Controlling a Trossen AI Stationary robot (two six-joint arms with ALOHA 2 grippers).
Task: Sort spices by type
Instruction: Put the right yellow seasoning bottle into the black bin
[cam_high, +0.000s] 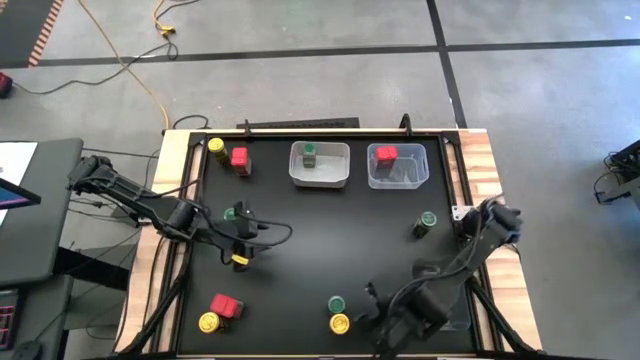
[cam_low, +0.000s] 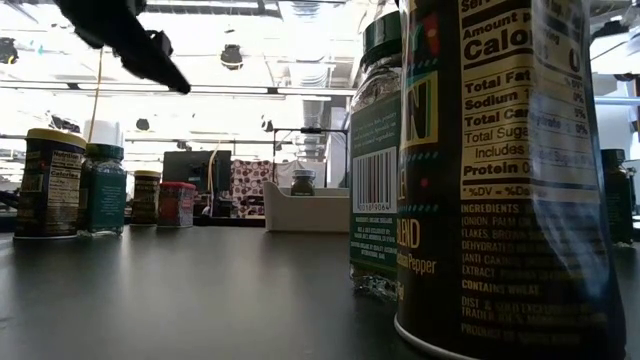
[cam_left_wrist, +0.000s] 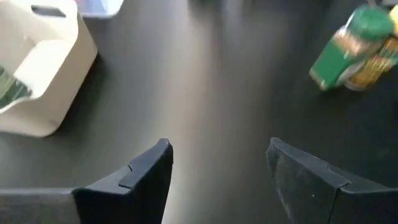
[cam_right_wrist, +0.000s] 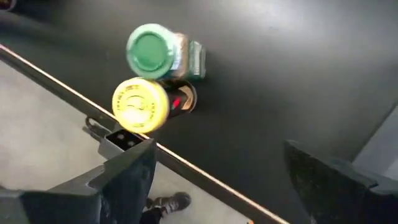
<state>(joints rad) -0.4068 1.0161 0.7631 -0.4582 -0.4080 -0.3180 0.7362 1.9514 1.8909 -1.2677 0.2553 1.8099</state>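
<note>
We see the left claw (cam_high: 243, 243) hanging over the left middle of the black worktop (cam_high: 320, 260), its two fingers spread apart with nothing between them. A green-lidded jar (cam_high: 231, 213) stands just beside it, toward the back. In the left wrist view, bare worktop shows between the fingers (cam_left_wrist: 149, 174), with a white bin (cam_left_wrist: 37, 74) off to one side.

The right claw (cam_high: 385, 325) hangs well above the front right edge, fingers also spread wide and holding nothing. Near it, to its left, a green-lidded jar (cam_high: 337, 304) and a yellow-lidded jar (cam_high: 340, 323) stand touching each other; the right wrist view shows the same pair, green (cam_right_wrist: 152, 50) and yellow (cam_right_wrist: 140, 104), at the worktop's edge.

Farther out, a red box (cam_high: 227, 305) and a yellow-lidded jar (cam_high: 208, 322) sit together at the front left. At the back left, another yellow-lidded jar (cam_high: 216, 147) stands beside a red box (cam_high: 240, 158). Along the back, the white bin (cam_high: 320, 165) holds a green-lidded jar (cam_high: 310, 155), and a clear bin (cam_high: 398, 167) holds a red box (cam_high: 386, 154). One more green-lidded jar (cam_high: 425, 222) stands alone at the right.
</note>
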